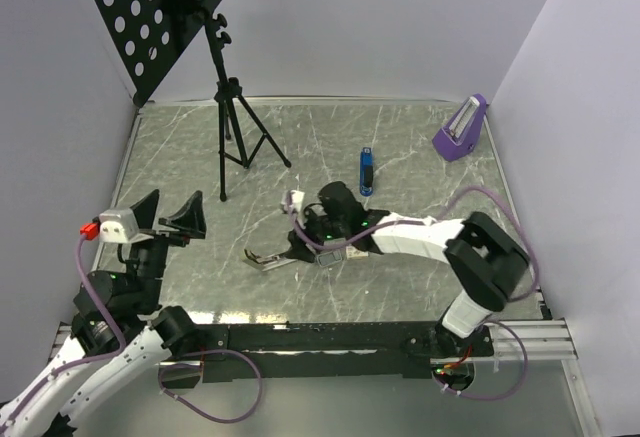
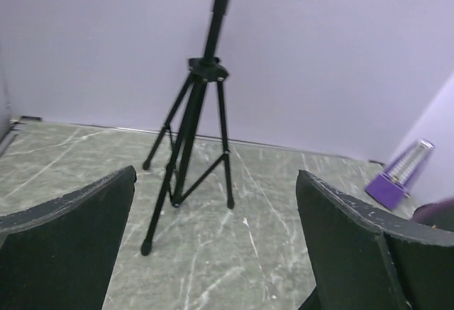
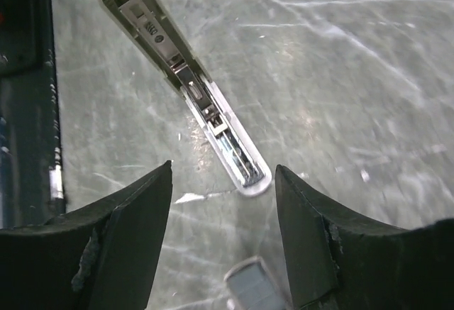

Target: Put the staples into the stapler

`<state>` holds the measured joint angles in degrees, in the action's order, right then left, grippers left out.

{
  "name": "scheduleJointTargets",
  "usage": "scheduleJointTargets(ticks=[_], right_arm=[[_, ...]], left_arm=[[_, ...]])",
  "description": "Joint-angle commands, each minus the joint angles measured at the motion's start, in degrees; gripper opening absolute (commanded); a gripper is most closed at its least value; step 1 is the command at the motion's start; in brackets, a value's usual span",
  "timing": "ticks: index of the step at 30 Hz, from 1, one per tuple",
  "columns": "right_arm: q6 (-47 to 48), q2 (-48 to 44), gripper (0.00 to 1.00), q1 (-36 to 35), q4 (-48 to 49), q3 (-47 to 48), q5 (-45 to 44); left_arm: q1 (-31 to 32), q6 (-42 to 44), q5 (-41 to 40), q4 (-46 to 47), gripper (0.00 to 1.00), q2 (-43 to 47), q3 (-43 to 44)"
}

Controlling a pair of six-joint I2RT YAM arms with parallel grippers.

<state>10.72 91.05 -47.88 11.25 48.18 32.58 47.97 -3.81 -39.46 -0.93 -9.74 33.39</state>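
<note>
The stapler point(image 3: 186, 86) lies flat on the marble table with its light grey arm swung open and its metal channel facing up. It also shows in the top view point(image 1: 266, 259). My right gripper point(image 3: 222, 175) is open and empty, hovering just above the near end of the stapler; it appears in the top view point(image 1: 302, 245). A small grey tray-like piece point(image 3: 252, 289) lies blurred on the table between the right fingers. The pale staple box shows in the top view, beside my right gripper. My left gripper point(image 1: 168, 212) is open and empty, raised at the table's left edge, far from the stapler.
A black music stand on a tripod point(image 1: 228, 127) stands at the back left and fills the left wrist view point(image 2: 190, 147). A slim blue object point(image 1: 367, 171) lies mid-table. A purple metronome point(image 1: 462, 129) stands at the back right and shows in the left wrist view point(image 2: 399, 181).
</note>
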Motion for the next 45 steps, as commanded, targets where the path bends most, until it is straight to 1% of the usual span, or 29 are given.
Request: scheduleJointTargets(ticks=[1,6,8,11,12,15,19,22,23,28,31,32,34,35,36,37,38,40,41,43,44,45], right_arm=[[9.84,5.27,0.65,-2.66,-1.66,6.65,2.58],[11.60,10.81,0.63,-4.76,-2.54,10.70,2.67],[11.96,12.04,0.63,-5.29,-3.42,12.81,2.05],[12.39,14.68,0.60,-5.91,-4.65,14.92,2.49],[12.57,15.04,0.60,-6.17,-4.83,15.18,2.75],[12.92,16.18,0.58,-6.70,-5.70,16.68,3.19],[13.19,17.85,0.56,-7.14,-6.94,19.05,3.81],[12.31,18.73,0.51,-7.32,-6.15,19.49,3.72],[12.05,19.25,0.47,-7.32,-6.06,19.75,3.90],[11.34,20.31,0.42,-7.58,-5.88,20.28,3.90],[10.64,20.23,0.34,-7.76,-5.27,20.11,3.63],[10.38,19.88,0.26,-7.84,-4.66,19.93,3.55],[9.15,19.26,0.17,-7.85,-3.87,18.97,2.59],[8.53,18.56,0.10,-7.93,-2.64,18.53,1.97],[7.22,18.03,0.07,-8.02,-1.85,17.39,1.09],[6.34,17.16,0.00,-8.28,-1.23,16.77,-0.39],[5.37,16.54,0.00,-8.55,-0.44,16.16,-4.06],[2.30,14.87,0.00,-9.25,2.45,13.70,-8.12],[0.72,14.25,0.00,-9.69,3.60,13.00,-14.93],[-3.68,12.68,0.00,-11.00,6.41,10.71,-20.94],[-7.17,12.23,0.00,-11.62,7.55,9.14,-31.68],[-7.99,11.88,0.00,-12.41,8.61,8.69,-35.53]], left_arm=[[-1.12,1.18,-4.30,3.13,0.99,1.74,-1.48],[-3.92,0.48,-1.15,2.69,0.99,0.60,-1.04],[-6.56,-0.14,0.52,2.25,0.99,-0.02,-0.95],[-10.95,-0.93,4.91,1.90,0.99,-1.77,-0.69],[-13.31,-1.89,7.27,1.90,0.99,-2.47,-0.69],[-16.92,-3.56,11.76,1.89,0.99,-3.09,-0.69],[-18.87,-4.27,13.45,1.98,0.99,-3.27,-0.87],[-19.05,-4.27,13.62,1.90,0.99,-3.27,-0.95],[-19.14,-4.18,13.62,1.90,0.99,-3.36,-0.95],[-19.22,-4.27,14.15,1.72,0.99,-3.62,-0.87],[-19.40,-4.18,14.24,1.63,1.00,-3.80,-0.87],[-19.31,-4.18,14.24,1.72,0.99,-3.71,-0.87],[-19.40,-4.18,14.33,1.81,1.00,-3.62,-0.95],[-19.31,-4.18,14.41,1.72,0.99,-3.62,-0.95],[-19.40,-4.18,14.41,1.72,1.00,-3.62,-0.95],[-19.31,-4.10,14.50,1.72,0.99,-3.80,-0.95],[-19.40,-4.18,14.50,1.63,0.99,-3.80,-0.95],[-19.40,-4.18,14.76,1.72,0.99,-3.89,-0.95],[-19.49,-4.27,14.77,1.63,0.99,-3.97,-0.87],[-19.40,-4.27,14.94,1.63,0.99,-4.06,-0.87],[-19.57,-4.36,14.94,1.63,0.99,-3.97,-0.87],[-19.49,-4.36,14.85,1.63,0.99,-3.97,-0.87]])
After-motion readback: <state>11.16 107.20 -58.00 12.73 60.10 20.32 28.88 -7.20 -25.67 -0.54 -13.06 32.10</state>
